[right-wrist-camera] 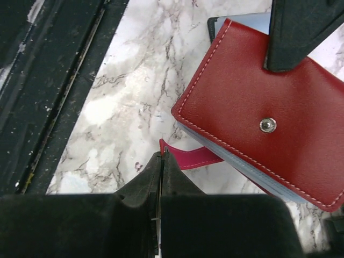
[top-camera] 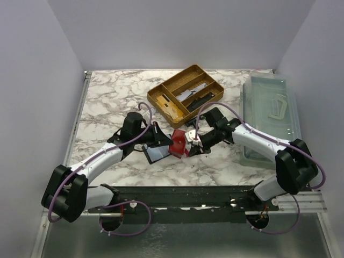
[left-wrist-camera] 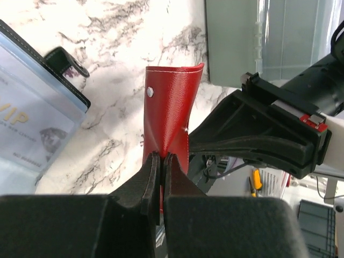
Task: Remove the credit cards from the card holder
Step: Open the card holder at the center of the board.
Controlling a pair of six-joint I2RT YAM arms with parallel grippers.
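The red card holder (top-camera: 177,145) hangs between my two grippers, just above the marble table. My left gripper (left-wrist-camera: 162,157) is shut on one edge of the holder (left-wrist-camera: 169,107), near its snap stud. My right gripper (right-wrist-camera: 162,155) is shut on the tip of the holder's pink flap (right-wrist-camera: 196,157). The holder body (right-wrist-camera: 258,91) is folded, and the pale grey-blue edges of the credit cards (right-wrist-camera: 242,161) show along its open side. A pale blue card with a black border (left-wrist-camera: 32,118) lies on the table to the left and also shows in the top view (top-camera: 157,153).
A wooden divided tray (top-camera: 185,92) with small items stands behind the grippers. A clear plastic bin (top-camera: 269,115) stands at the right. The dark mounting rail (top-camera: 188,196) runs along the near table edge.
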